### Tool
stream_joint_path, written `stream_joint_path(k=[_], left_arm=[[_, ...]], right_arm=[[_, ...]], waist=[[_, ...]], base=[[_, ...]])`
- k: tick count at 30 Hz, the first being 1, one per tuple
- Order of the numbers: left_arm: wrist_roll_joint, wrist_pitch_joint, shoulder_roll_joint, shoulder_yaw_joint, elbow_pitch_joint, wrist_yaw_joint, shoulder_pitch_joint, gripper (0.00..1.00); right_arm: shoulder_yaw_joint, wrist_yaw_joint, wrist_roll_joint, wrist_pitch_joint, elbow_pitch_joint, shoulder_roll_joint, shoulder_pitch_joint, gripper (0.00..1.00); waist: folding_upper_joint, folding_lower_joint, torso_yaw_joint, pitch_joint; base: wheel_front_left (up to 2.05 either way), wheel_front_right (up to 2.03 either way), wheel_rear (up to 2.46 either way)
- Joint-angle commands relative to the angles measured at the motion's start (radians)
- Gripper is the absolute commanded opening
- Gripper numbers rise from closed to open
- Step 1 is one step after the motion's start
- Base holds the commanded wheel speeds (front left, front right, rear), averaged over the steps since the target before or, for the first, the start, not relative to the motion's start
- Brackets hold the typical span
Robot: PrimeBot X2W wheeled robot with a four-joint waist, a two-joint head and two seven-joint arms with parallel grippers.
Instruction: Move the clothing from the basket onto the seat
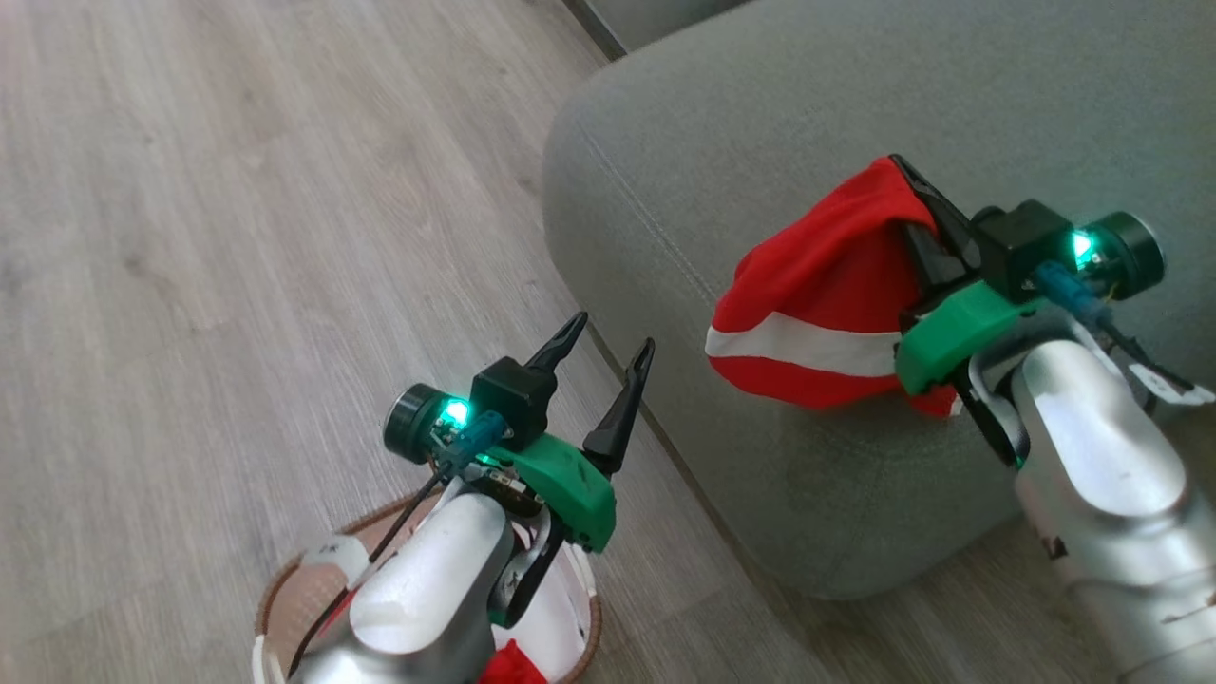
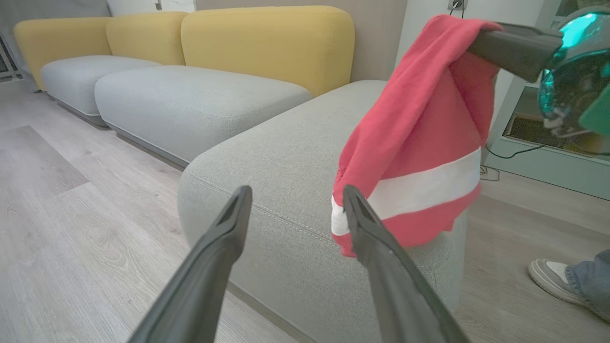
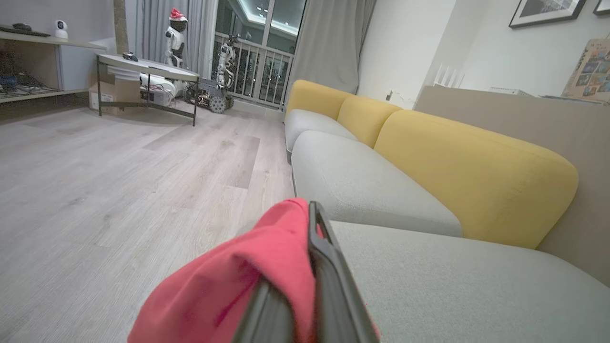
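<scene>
Shorts [image 1: 817, 294] pinched in R gripper [image 1: 902, 176] over seat [image 1: 760, 114], just picked up; next: to the basket. L gripper [image 1: 614, 332] fingers wide.

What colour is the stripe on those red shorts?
White. The stripe runs across the red shorts, and the left wrist view shows it best.

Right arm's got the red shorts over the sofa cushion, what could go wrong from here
1. The shorts hang from the right gripper near the rounded edge of the seat; released here, they might slide to the floor.
2. Fabric drapes over one finger and could snag as the jaws open.
3. A person's shoe stands on the floor past the seat, possibly within the arm's swing.
</scene>
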Motion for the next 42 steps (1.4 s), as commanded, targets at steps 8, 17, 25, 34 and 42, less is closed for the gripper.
stream_joint_path(k=[8,17,25,34,42], left_arm=[[0.054,-0.013,0.021,0.049,-0.042,-0.004,-0.069,1.00],[0.102,-0.013,0.084,0.074,-0.092,0.010,-0.152,1.00],[0.153,0.000,0.133,0.066,-0.211,0.023,-0.221,1.00],[0.195,0.025,0.137,0.024,-0.286,0.026,-0.250,1.00],[0.207,0.037,0.151,-0.006,-0.288,0.021,-0.240,1.00]], right_arm=[[0.008,0.007,0.046,0.012,0.025,-0.037,-0.208,0.00],[-0.061,0.007,0.085,0.039,0.133,-0.145,-0.514,0.00],[-0.198,0.007,0.010,0.048,0.276,-0.270,-0.755,0.00],[-0.343,0.007,-0.083,0.014,0.421,-0.275,-0.798,0.00],[-0.455,0.007,-0.161,-0.002,0.567,-0.205,-0.714,0.00]], waist=[[0.0000,0.0000,0.060,0.111],[0.0000,0.0000,0.194,0.326],[0.0000,0.0000,0.302,0.502],[0.0000,0.0000,0.359,0.610],[0.0000,0.0000,0.359,0.653]], base=[[0.00,0.00,0.00],[0.00,0.00,0.00],[0.00,0.00,0.00],[0.00,0.00,0.00],[0.00,0.00,0.00]])
